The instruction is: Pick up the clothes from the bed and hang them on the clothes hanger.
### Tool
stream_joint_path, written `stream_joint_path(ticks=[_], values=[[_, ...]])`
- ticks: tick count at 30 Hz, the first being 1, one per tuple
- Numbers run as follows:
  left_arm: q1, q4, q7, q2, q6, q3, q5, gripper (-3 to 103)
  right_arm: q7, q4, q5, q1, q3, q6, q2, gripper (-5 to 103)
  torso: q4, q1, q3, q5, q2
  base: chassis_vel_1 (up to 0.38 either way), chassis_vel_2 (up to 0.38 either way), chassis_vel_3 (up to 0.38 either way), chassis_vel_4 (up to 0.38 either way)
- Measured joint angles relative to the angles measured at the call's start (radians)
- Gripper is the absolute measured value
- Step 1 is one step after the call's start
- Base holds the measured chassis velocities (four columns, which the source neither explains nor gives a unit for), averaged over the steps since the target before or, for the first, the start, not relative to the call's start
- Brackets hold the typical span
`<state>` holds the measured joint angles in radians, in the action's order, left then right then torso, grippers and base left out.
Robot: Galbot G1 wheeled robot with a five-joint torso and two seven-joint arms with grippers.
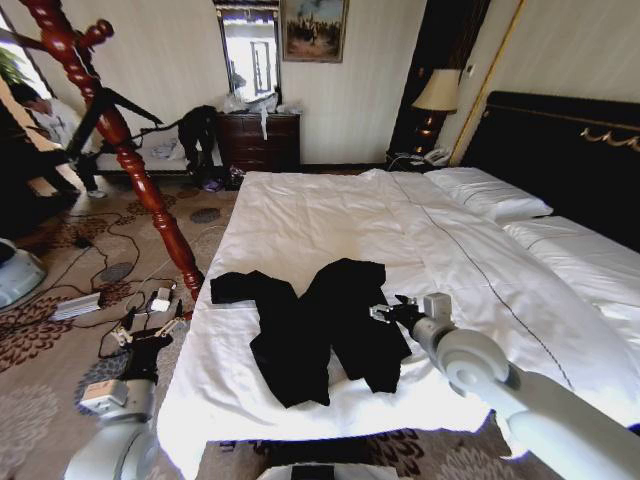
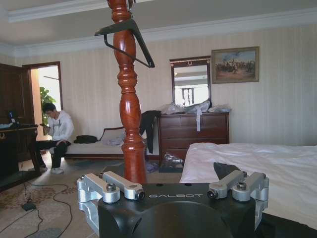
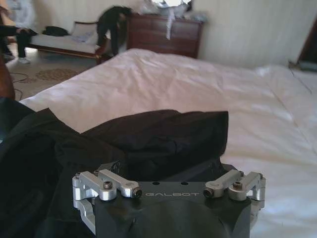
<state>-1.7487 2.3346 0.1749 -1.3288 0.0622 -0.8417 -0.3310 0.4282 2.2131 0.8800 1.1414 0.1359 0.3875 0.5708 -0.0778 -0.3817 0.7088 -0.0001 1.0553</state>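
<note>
Head view: your right gripper point(image 1: 385, 312) reaches over the bed point(image 1: 330, 215), above the edge of the black coat point(image 1: 320, 325) that lies spread flat on the white duvet near the foot. Its jaws are apart. Your left gripper point(image 1: 150, 335) waits low beside the bed, just by the red-brown coat stand point(image 1: 125, 150); its jaws are likewise apart. A black hanger point(image 2: 126, 37) hangs on the stand's pole.

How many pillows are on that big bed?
2 that I can make out. One white pillow lies against the black headboard, the other pillow beside it, nearer the picture's right edge. More may sit beyond that edge.
</note>
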Motion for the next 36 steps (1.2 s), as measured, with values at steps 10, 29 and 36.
stream_joint_path(ticks=[10,29,36], values=[[0.005,-0.005,0.004,0.010,0.003,-0.011,-0.011,100,-0.151,-0.062,-0.014,-0.058,-0.116,-0.066,0.037,100,-0.0001,0.000,0.000,-0.0002,0.000,0.000,0.000,0.000,0.000],[0.036,-0.031,0.007,-0.005,0.008,0.000,-0.014,100,-0.057,-0.086,-0.155,-0.063,-0.214,-0.037,0.088,100,-0.0001,0.000,0.000,-0.0002,0.000,0.000,0.000,0.000,0.000],[0.037,-0.031,0.007,-0.002,0.009,0.003,-0.013,100,-0.047,-0.122,-0.287,0.026,-0.202,-0.080,0.099,100,-0.0003,0.000,0.000,0.0002,0.000,0.000,0.000,0.000,0.000]])
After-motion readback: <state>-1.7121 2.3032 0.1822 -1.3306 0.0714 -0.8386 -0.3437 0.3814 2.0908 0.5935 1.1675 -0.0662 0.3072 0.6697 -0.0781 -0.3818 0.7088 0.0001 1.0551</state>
